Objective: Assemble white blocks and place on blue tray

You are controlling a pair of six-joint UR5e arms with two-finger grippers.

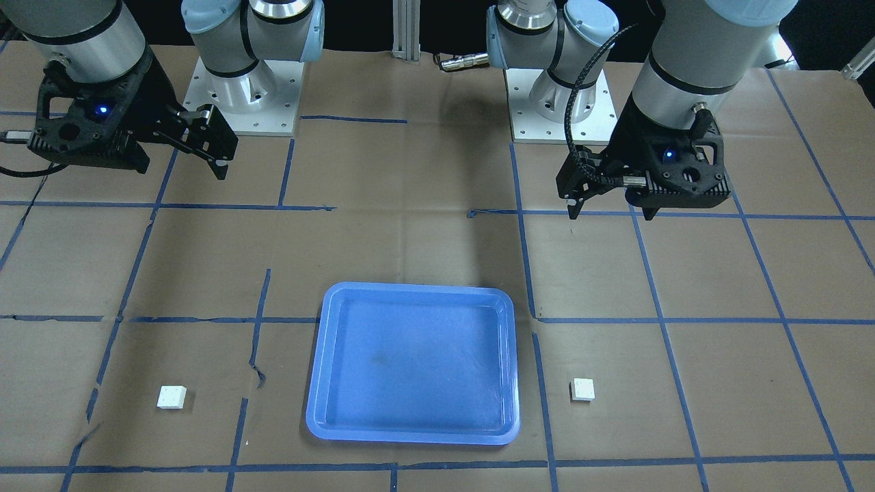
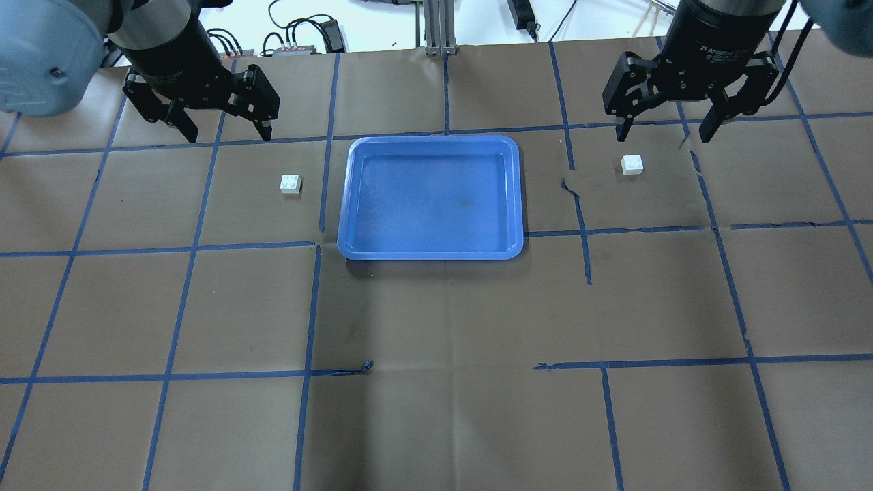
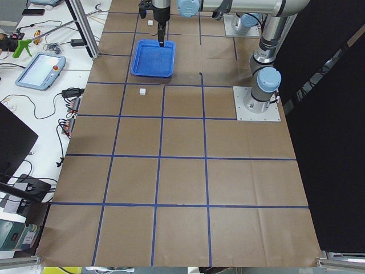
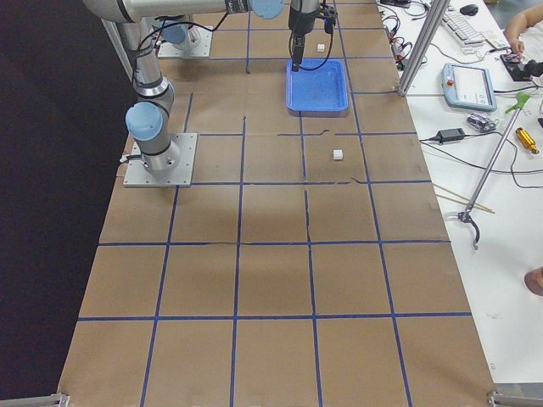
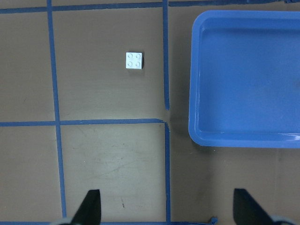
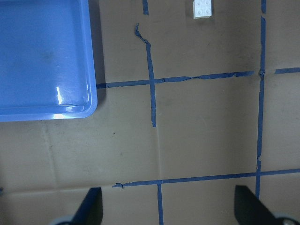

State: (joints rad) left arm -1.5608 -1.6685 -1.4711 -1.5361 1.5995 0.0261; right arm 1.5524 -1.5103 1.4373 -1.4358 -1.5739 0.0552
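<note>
The blue tray (image 2: 433,140) lies at the table's middle with nothing in it; its rim also shows in the front view (image 1: 417,287). One white block (image 2: 291,184) sits on the paper left of the tray, also in the left wrist view (image 5: 134,60) and front view (image 1: 582,389). The other white block (image 2: 632,164) sits right of the tray, also in the right wrist view (image 6: 202,8) and front view (image 1: 171,397). My left gripper (image 2: 226,133) is open and empty, raised beyond the left block. My right gripper (image 2: 663,133) is open and empty, raised just beyond the right block.
Brown paper with a blue tape grid (image 2: 314,307) covers the table. The arms' base plates (image 1: 249,102) stand at the robot's side. A desk with a tablet (image 3: 40,69) and cables borders the far edge.
</note>
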